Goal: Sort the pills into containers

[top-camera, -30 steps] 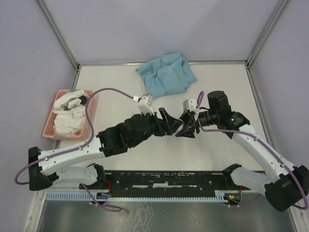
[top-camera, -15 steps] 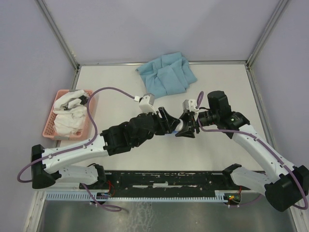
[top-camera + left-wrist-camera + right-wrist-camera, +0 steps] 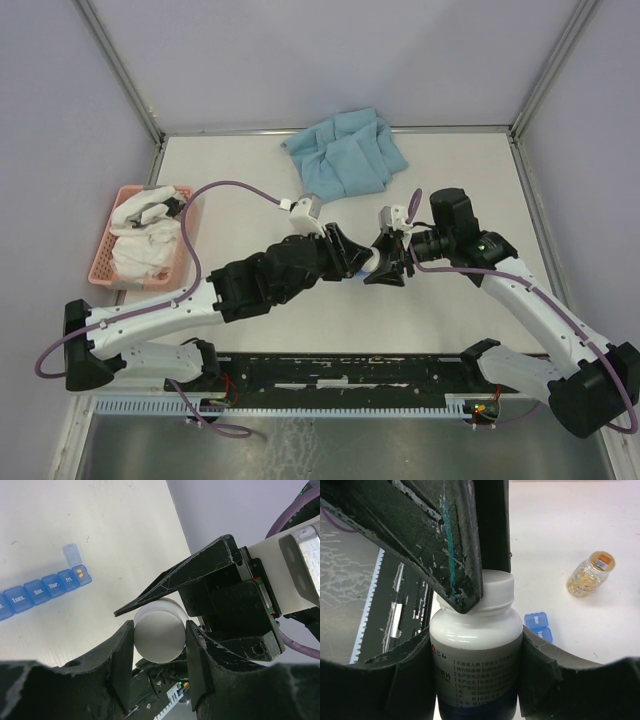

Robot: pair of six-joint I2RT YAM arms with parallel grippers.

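The right fingers (image 3: 540,672) clamp a white bottle (image 3: 476,645) by its body. The left fingers (image 3: 122,662) pinch its cap (image 3: 160,634) from both sides

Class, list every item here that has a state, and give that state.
White bottle: capped, gripped by right pincer.
Cap: on, clamped by left pincer.
Pill organiser: end lid open, visible others shut.
Small bottle: capped.
Blue cloth: crumpled.
Basket: holds white cloth.
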